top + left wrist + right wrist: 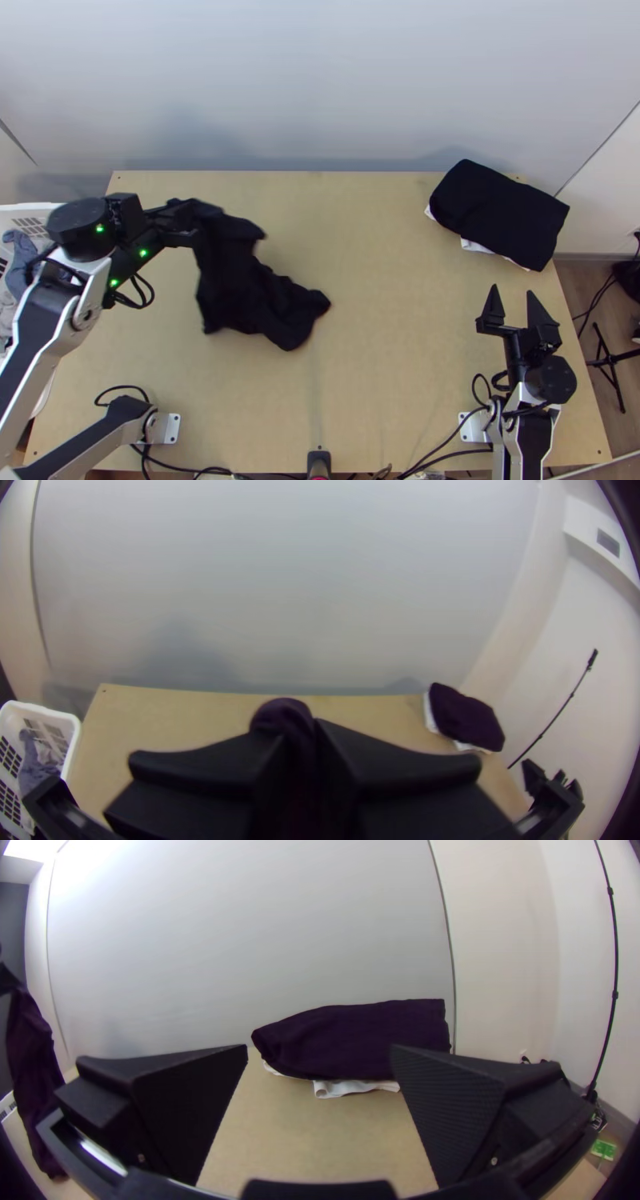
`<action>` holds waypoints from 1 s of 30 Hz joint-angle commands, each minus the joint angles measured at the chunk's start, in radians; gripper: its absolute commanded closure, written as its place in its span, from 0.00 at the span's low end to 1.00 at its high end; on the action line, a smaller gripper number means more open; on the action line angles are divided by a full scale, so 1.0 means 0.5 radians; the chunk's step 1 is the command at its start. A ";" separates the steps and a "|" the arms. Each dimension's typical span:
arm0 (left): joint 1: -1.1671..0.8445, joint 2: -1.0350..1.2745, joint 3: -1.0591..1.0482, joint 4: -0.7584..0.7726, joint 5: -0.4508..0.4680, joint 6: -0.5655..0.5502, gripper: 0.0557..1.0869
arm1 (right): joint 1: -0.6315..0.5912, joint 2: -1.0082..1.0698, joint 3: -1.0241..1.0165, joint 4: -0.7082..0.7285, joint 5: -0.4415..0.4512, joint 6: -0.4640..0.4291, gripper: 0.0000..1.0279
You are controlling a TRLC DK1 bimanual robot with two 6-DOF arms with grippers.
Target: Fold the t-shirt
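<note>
Left wrist view: white basket [57, 713], grey cloth [35, 768] inside.

Left of the table [384, 384], I see a white basket [22, 209], cut off by the top view's edge and partly covered by the left arm [68, 320]. Over the table's left part, the left end effector [194, 224] hides the gripped bit of the black t-shirt [248, 288].

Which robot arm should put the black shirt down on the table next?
Probably the left: the left fingers already pinch the black shirt, which hangs down between them and the table. The right fingers are open and empty, farther away, near the folded pile.
</note>
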 commanded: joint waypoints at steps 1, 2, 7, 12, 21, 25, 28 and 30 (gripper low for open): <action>0.480 0.147 -0.490 0.255 0.042 0.214 0.12 | 0.000 -0.001 0.000 0.001 0.000 0.000 0.04; 0.594 0.208 -0.480 0.261 0.058 0.199 0.04 | 0.000 0.002 0.000 0.001 0.000 0.000 0.04; 0.943 0.291 -0.425 0.221 0.288 0.180 0.04 | 0.000 0.002 0.000 0.001 0.000 0.000 0.04; 1.060 0.242 -0.281 -0.076 0.432 0.180 0.04 | 0.000 -0.001 0.000 0.001 0.000 0.000 0.04; 1.060 0.116 -0.238 -0.270 0.481 0.098 0.04 | 0.000 0.002 0.000 0.001 0.000 0.000 0.04; 1.060 0.101 -0.256 -0.303 0.481 0.082 0.04 | 0.000 0.002 0.000 0.001 0.000 0.000 0.04; 1.063 0.082 -0.278 -0.322 0.475 0.085 0.04 | 0.000 0.002 0.000 0.001 0.000 0.000 0.04; 1.075 0.061 -0.284 -0.340 0.463 0.091 0.04 | 0.000 -0.001 0.000 0.001 0.000 0.000 0.04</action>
